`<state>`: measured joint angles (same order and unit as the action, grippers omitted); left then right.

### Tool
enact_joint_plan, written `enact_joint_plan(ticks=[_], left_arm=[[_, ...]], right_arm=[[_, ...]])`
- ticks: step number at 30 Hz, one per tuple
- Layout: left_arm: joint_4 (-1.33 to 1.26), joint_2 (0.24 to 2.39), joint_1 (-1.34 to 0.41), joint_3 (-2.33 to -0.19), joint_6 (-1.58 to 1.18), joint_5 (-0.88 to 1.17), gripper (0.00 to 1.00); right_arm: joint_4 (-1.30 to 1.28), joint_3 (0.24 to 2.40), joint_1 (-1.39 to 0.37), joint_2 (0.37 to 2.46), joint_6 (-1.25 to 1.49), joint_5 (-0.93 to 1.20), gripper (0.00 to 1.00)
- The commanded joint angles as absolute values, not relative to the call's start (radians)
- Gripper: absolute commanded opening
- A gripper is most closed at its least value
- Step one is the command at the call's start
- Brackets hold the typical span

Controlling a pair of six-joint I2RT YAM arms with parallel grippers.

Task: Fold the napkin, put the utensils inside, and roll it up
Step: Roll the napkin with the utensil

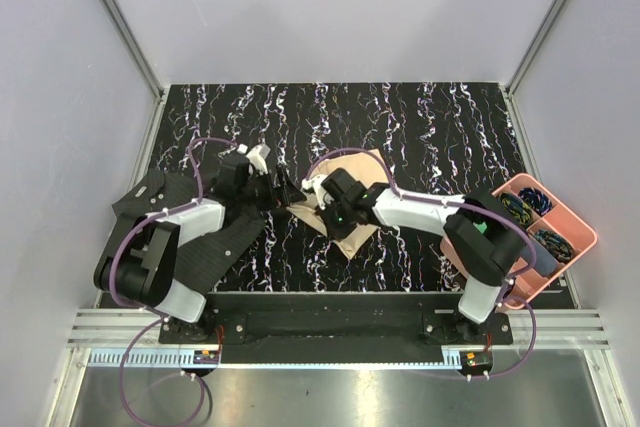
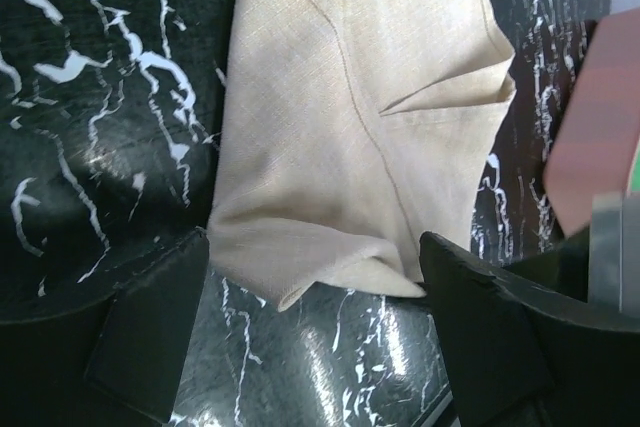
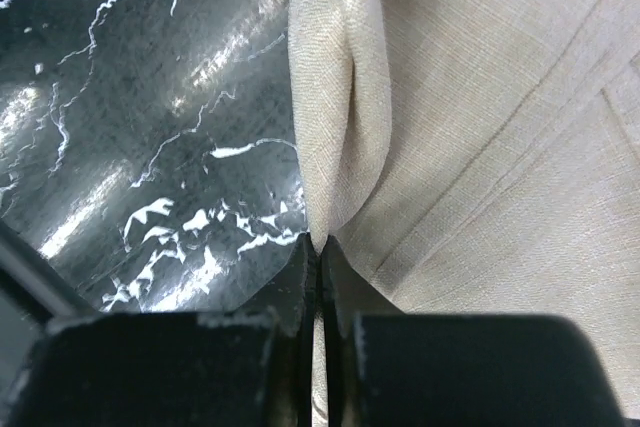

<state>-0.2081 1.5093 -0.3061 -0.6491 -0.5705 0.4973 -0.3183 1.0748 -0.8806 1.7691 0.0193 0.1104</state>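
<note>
Beige cloth, the napkin [image 1: 352, 235], lies folded on the black white-veined surface [image 1: 430, 127], between my two hands and near the middle of the top view. My right hand [image 1: 322, 197] sits over the napkin's middle, coming in from the napkin's right side. In the right wrist view my right hand [image 3: 320, 259] is clamped tight, fingers [image 3: 290, 292] pressed together on a raised ridge of the napkin [image 3: 500, 117], and the pinched fold runs straight up from the tips. Stitched hem lines cross the flat cloth just right of that ridge.

My left hand [image 1: 286, 192] is at the napkin's left edge. In the left wrist view my left hand [image 2: 315, 259] is spread wide and the napkin [image 2: 360, 117] has its folded end lying between the two fingers [image 2: 150, 332]. The right-side finger looks to be touching the cloth corner; the other is just beside the edge, contact unclear. A small pleat shows on the napkin's right edge there.

A dark dotted mat [image 1: 215, 247] lies left of the napkin under my left arm. A pink tray [image 1: 578, 232] with small coloured items sits well to the napkin's right.
</note>
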Motion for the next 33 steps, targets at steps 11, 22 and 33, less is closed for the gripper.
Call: enact_joint_plan(ticks=[11, 22, 33], left_arm=[[-0.281, 1.459, -0.298, -0.580, -0.449, 0.540, 0.90], [-0.336, 1.568, -0.296, -0.621, -0.416, 0.615, 0.92], [-0.403, 1.684, -0.299, -0.670, -0.414, 0.661, 0.82]], right_arm=[[-0.344, 1.149, -0.606, 1.913, 0.083, 0.800, 0.00], [-0.319, 1.164, -0.491, 2.020, 0.112, 0.956, 0.00], [-0.321, 1.170, -0.468, 2.052, 0.118, 0.982, 0.00]])
